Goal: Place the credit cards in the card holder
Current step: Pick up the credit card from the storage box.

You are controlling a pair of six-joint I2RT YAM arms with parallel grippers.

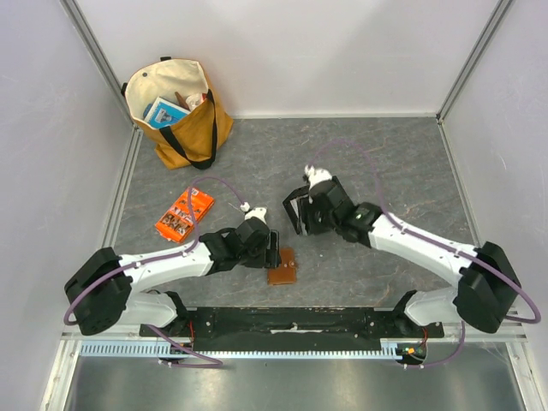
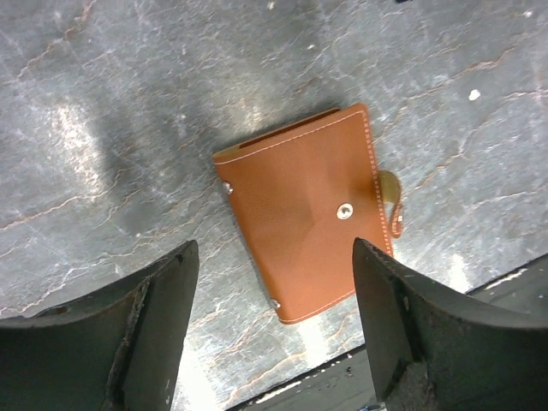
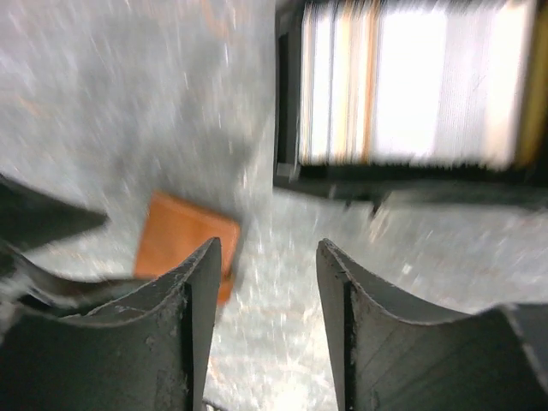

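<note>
Where the small brown leather card holder (image 2: 304, 227) lies folded flat on the grey stone-patterned table (image 2: 103, 103), near its front edge, my left pincer (image 2: 272, 248) hangs right above it, jaws wide and empty. My right pincer (image 3: 267, 248) is parted too, holding nothing, near the black plastic tray (image 3: 385, 171) where the pale credit cards (image 3: 411, 86) stand upright.

Overhead and close wrist views share card holder (image 1: 282, 269)

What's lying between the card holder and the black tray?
Only bare grey table between the card holder and the black tray; the right wrist view shows it, though blurred.
</note>
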